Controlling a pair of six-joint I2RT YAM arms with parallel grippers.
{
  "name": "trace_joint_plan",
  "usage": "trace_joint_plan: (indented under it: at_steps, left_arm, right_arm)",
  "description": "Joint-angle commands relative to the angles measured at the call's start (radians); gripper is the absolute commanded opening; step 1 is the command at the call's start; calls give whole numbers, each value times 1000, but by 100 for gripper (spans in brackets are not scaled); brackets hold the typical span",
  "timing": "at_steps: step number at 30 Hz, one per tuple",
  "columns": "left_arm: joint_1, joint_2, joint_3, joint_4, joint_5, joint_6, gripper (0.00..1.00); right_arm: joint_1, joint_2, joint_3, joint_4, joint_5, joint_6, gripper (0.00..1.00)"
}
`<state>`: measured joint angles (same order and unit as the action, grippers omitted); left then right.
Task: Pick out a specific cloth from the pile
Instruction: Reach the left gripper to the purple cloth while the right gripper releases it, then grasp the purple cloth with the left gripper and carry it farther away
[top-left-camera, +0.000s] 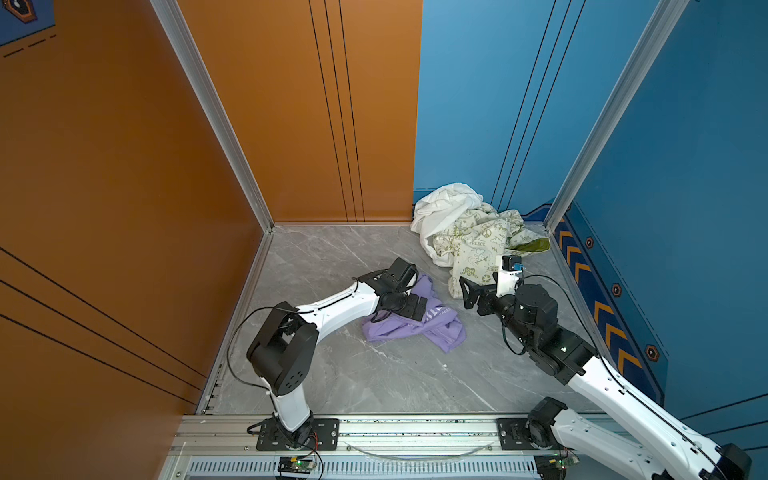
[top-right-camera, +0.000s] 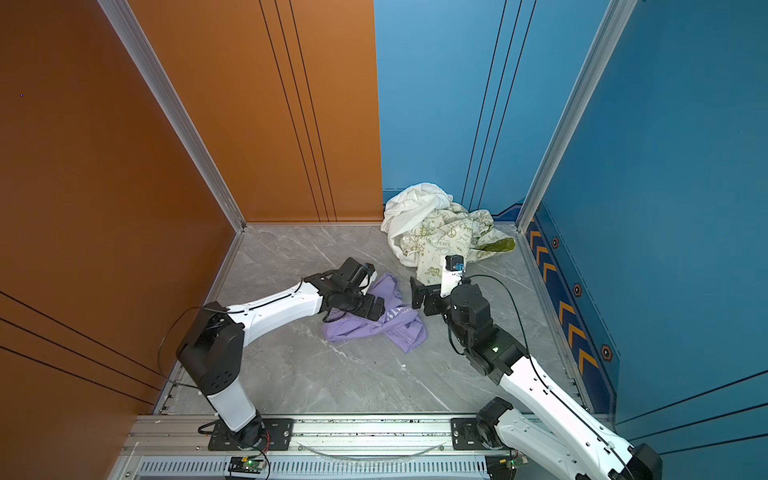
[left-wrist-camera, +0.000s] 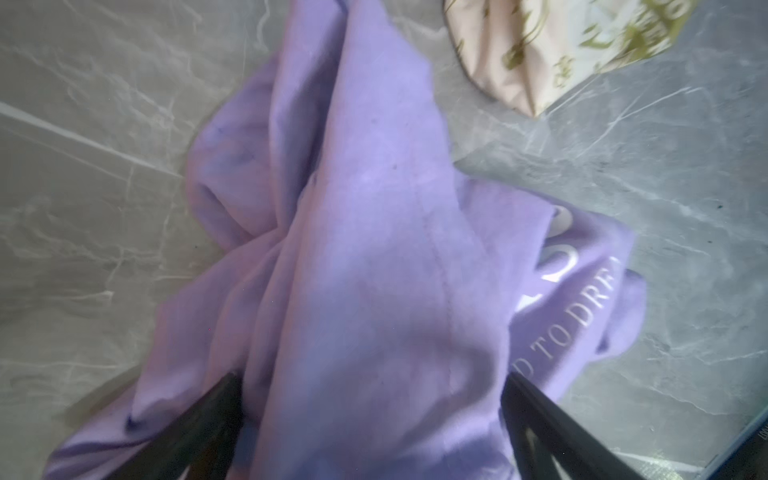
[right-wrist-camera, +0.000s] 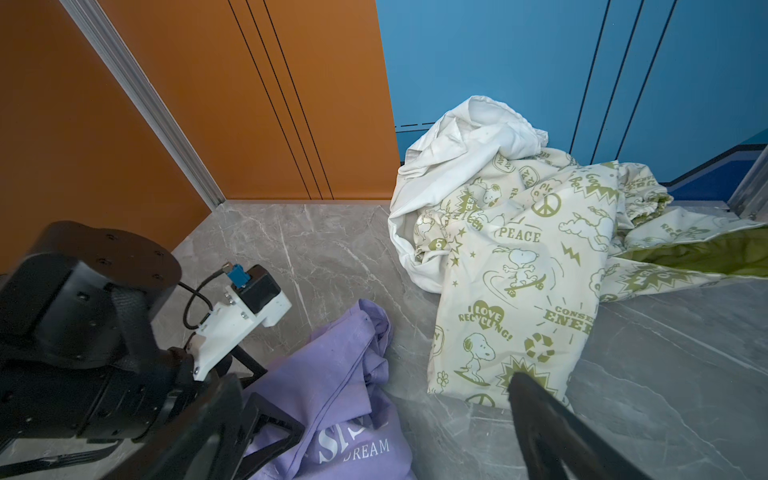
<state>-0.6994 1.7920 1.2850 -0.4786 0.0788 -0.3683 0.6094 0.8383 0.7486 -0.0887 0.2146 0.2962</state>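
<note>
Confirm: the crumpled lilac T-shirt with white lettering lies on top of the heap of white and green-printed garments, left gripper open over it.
No. The lilac T-shirt lies on the grey marble surface, apart from the heap of white and green-printed garments, not on top of it; the right wrist view shows bare surface between them. The left gripper is open over it.

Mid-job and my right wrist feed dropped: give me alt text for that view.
The lilac cloth lies crumpled on the grey floor, at the lower left of the view and apart from the white and green-printed pile by the blue wall. The left arm hangs low over the cloth.
</note>
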Motion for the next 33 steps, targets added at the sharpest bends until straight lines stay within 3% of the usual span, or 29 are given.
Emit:
trace_joint_plan:
  at_steps: [1,8,10,19,22,29,33]
  left_arm:
    - [-16,86,75,-98,-20,-86,98]
    - [-34,208,116,-117,-57,-159,99]
    - [-35,218,110,-116,-74,-169,93]
    - [-25,208,113,-112,-197,-169,19]
    - [6,162,130,-106,-225,-153,2]
    - [218,34,278,-108,-241,-101,0]
    - [358,40,489,-130,-210,-85,0]
  right_arm:
    - [-15,-21,-23,15,0,27,100]
    - [-36,-29,-32,16,-24,37,100]
    - [-41,-35,-36,16,-27,38,100]
    - [-67,-60,-51,15,-42,43,100]
    - [-76,-69,-57,15,-46,43,100]
    - [-97,-83,-61,14,-61,46,100]
    - [-105,-80,-61,15,-65,53,100]
